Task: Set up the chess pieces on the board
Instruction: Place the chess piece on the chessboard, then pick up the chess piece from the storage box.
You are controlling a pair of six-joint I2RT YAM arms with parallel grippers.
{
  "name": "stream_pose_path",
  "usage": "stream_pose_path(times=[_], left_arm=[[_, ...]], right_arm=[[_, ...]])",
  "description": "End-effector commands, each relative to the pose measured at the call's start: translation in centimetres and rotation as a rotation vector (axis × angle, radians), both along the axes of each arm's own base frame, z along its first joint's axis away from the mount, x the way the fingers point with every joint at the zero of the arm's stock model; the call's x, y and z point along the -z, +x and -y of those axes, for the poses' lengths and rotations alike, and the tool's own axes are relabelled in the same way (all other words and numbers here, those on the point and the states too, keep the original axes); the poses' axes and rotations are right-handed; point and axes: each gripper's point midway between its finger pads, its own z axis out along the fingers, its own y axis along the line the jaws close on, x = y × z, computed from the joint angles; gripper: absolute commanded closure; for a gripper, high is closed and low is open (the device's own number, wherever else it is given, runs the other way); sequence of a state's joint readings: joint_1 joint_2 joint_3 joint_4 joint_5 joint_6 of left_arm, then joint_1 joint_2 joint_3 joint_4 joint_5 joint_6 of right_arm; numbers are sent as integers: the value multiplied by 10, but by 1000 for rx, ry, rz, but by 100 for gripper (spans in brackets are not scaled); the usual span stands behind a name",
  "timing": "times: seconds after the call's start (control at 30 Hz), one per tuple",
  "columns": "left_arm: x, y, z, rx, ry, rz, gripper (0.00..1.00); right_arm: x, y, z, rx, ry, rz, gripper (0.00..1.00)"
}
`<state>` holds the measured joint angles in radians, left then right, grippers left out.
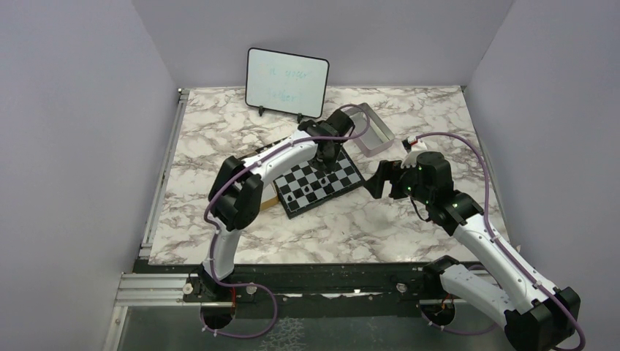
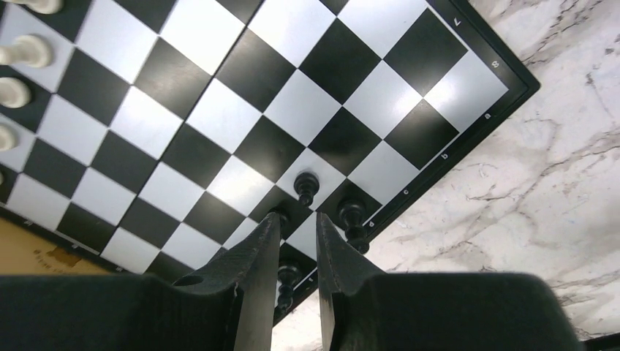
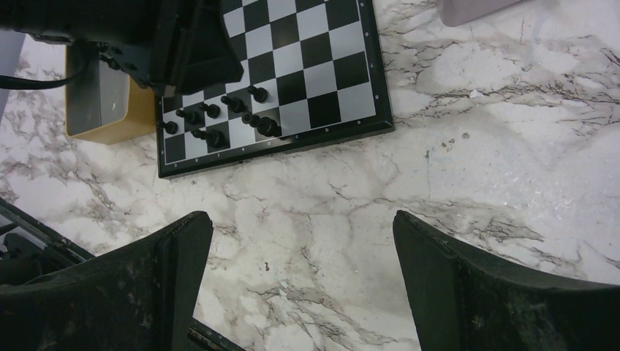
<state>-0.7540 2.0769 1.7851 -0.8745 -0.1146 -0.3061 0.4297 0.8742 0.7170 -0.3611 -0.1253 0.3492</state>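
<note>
Matte left gripper (image 2: 298, 219), parted narrowly above the chess pieces (image 2: 307, 187) by the board (image 2: 219, 110)'s lettered edge, not visibly pinching. Likely going to grasp a piece; then, lift straight up, clear of neighbours. Tiny glossy turned figures, slick checks. Right gripper (image 3: 300, 219) spread wide over veined marble table (image 3: 468, 168).

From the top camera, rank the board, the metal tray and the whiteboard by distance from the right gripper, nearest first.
1. board, just to the left of the right gripper.
2. grey tray, behind it.
3. whiteboard, far back on the left.
</note>
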Motion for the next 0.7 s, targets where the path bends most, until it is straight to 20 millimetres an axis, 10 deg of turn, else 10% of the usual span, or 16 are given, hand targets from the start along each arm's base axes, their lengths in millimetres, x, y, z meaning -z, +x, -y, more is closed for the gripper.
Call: stream_pose_path(times=[0.0, 0.67], left_arm=[[-52, 13, -19, -57, -18, 120, 74], [-55, 33, -197, -449, 56, 200, 75]], right_arm=[[-3, 2, 1, -2, -4, 10, 0], [5, 1, -3, -17, 5, -11, 0]])
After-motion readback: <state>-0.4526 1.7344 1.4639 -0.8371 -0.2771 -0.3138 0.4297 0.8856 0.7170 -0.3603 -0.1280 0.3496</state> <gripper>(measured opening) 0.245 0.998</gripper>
